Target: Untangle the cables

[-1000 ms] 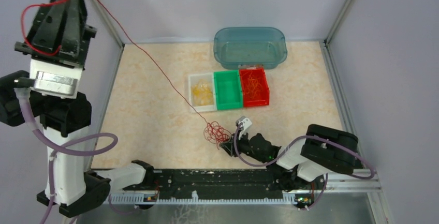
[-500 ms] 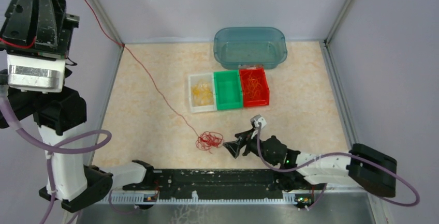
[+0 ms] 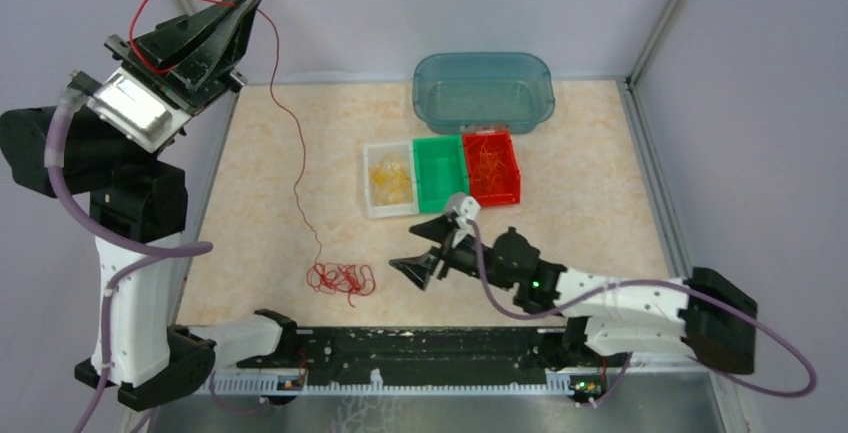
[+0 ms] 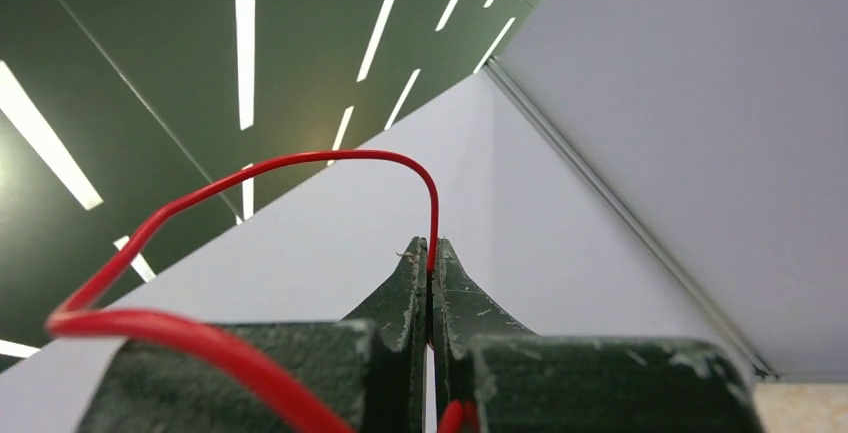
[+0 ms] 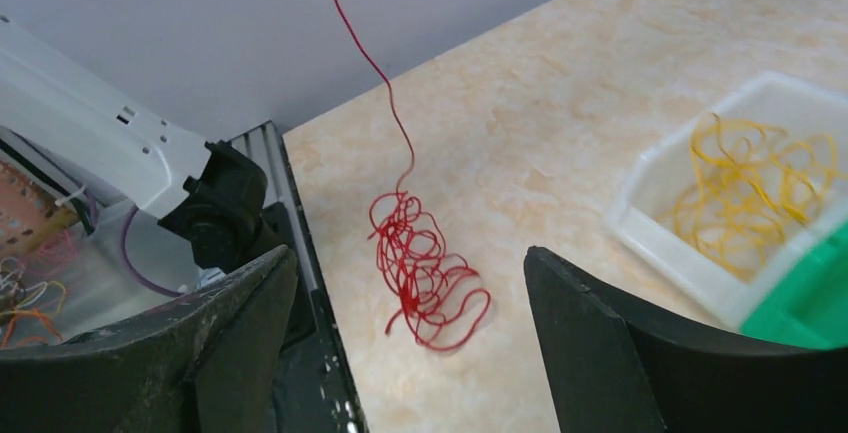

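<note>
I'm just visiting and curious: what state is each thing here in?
Thin red wire: one end pinched high, rest a tangled clump on the table.
Left jaws: shut on the thin red wire.
Right jaws: open, empty.
White plastic bin: holds yellow wires.
Green plastic bin: empty.
Red plastic bin: holds orange wires.
Teal plastic tub: upright.

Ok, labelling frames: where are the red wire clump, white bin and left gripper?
red wire clump point(image 3: 340, 280), top view, middle of the tangle.
white bin point(image 3: 392, 210), top view, its near wall.
left gripper point(image 4: 430, 251), left wrist view, between its shut tips.
</note>
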You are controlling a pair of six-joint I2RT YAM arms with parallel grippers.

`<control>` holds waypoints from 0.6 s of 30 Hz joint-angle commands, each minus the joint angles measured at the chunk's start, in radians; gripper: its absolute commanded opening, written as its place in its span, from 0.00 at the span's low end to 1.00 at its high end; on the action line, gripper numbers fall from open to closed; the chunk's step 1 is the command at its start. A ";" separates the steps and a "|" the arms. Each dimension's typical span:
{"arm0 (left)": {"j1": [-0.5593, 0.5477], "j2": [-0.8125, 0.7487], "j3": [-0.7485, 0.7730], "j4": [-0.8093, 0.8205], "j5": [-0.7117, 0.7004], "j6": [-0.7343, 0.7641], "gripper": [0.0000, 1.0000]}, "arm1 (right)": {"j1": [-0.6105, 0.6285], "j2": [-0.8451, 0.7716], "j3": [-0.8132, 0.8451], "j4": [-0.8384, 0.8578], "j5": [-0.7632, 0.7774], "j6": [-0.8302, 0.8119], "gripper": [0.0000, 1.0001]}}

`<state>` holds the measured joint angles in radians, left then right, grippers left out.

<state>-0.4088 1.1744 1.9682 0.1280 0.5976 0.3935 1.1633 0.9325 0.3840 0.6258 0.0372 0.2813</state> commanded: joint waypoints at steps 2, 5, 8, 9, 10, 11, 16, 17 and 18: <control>-0.003 -0.028 -0.024 -0.008 0.036 -0.049 0.00 | 0.010 0.327 0.237 0.210 -0.132 -0.085 0.81; -0.003 -0.033 -0.024 -0.011 0.031 -0.040 0.00 | 0.007 0.473 0.339 0.246 -0.134 -0.118 0.79; -0.003 -0.040 -0.025 -0.018 0.035 -0.033 0.00 | 0.004 0.577 0.426 0.253 -0.177 -0.126 0.78; -0.003 -0.042 -0.025 -0.020 0.035 -0.030 0.00 | 0.001 0.606 0.449 0.255 -0.184 -0.122 0.77; -0.002 -0.043 -0.026 -0.023 0.035 -0.027 0.00 | -0.004 0.632 0.468 0.260 -0.192 -0.112 0.76; -0.002 -0.044 -0.028 -0.023 0.033 -0.027 0.00 | -0.008 0.656 0.483 0.270 -0.208 -0.100 0.75; -0.003 -0.059 -0.059 -0.014 0.030 -0.009 0.00 | -0.012 0.780 0.572 0.296 -0.299 -0.063 0.71; -0.003 -0.061 -0.066 -0.014 0.028 -0.006 0.00 | -0.012 0.797 0.584 0.299 -0.312 -0.055 0.70; -0.002 -0.063 -0.072 -0.015 0.028 0.000 0.00 | -0.012 0.811 0.593 0.311 -0.321 -0.047 0.69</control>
<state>-0.4091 1.1164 1.9198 0.1097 0.6220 0.3775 1.1557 1.6909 0.8997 0.8444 -0.1936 0.2043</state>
